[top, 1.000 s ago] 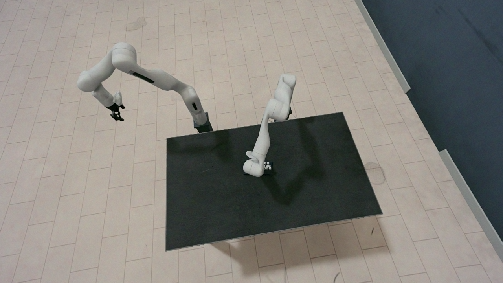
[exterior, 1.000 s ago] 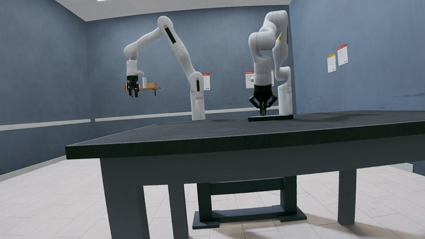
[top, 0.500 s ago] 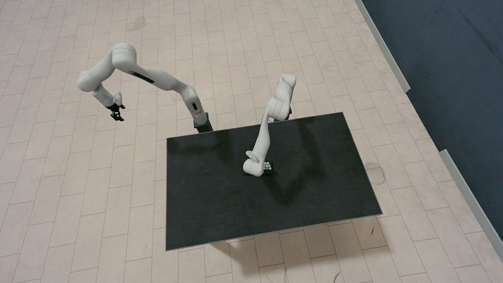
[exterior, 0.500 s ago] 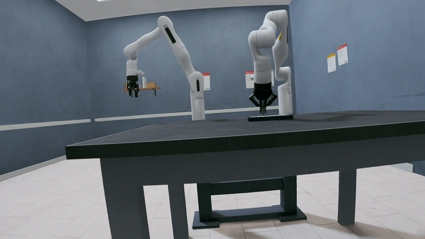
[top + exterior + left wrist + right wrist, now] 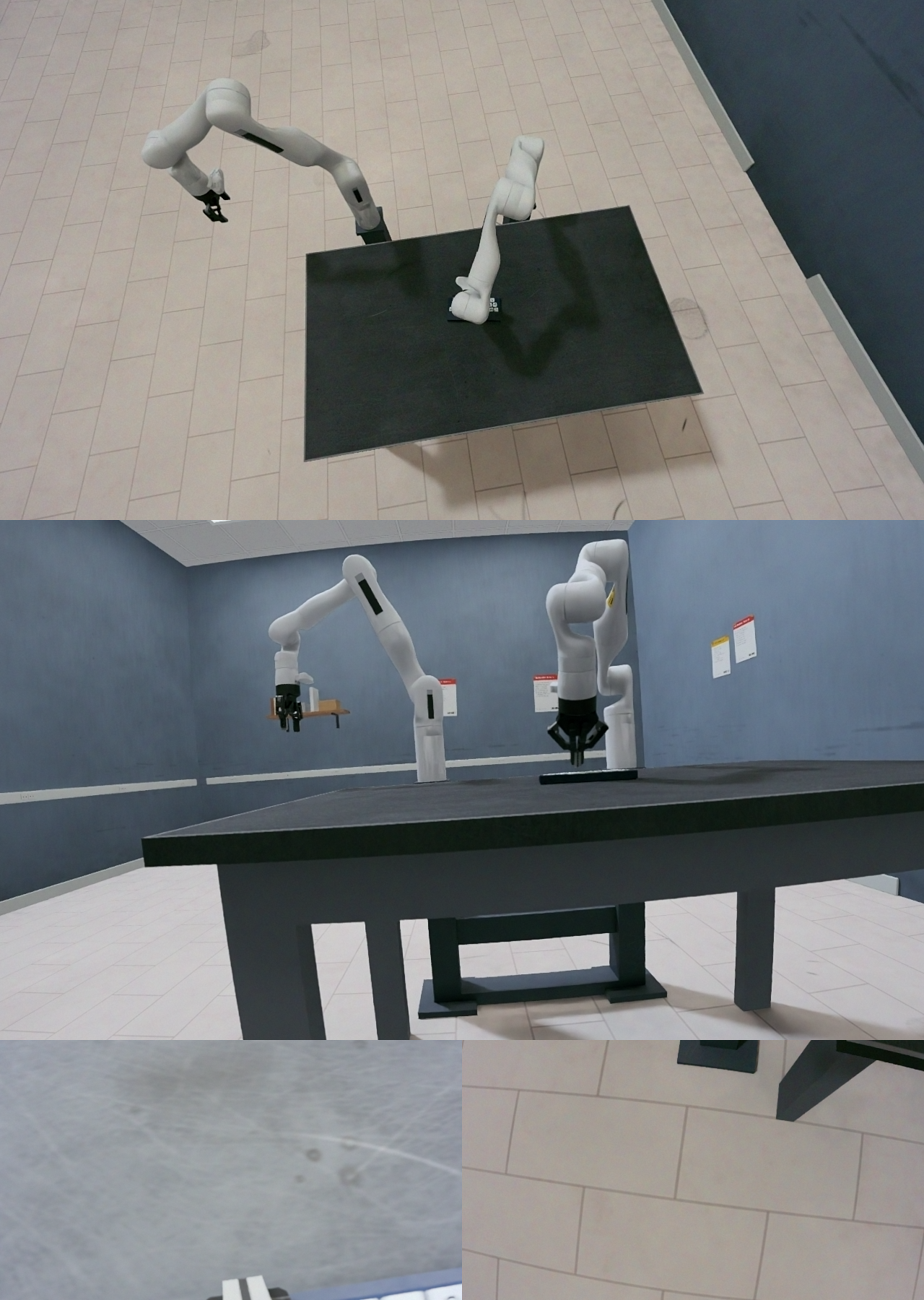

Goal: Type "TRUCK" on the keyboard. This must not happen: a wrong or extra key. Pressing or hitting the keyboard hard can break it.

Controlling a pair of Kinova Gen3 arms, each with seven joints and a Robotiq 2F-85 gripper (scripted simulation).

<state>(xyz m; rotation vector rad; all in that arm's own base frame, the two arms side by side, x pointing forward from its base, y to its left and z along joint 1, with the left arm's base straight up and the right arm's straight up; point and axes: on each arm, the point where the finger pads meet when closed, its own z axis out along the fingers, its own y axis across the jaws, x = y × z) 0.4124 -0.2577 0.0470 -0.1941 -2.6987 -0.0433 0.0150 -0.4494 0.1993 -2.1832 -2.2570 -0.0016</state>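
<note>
- Exterior view: closed left gripper (image 5: 577,764) (image 5: 244,1289) hovers above the keyboard (image 5: 494,316) (image 5: 588,776) (image 5: 375,1285), likely light, fragile.
- Open right gripper (image 5: 221,208) (image 5: 289,728) waits beyond the table (image 5: 388,388) (image 5: 388,810).
- Fingertips suit gentle taps, no grasp.

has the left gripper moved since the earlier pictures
Yes. The left gripper has risen from the keyboard, shifting slightly rightward in the exterior view.
</note>
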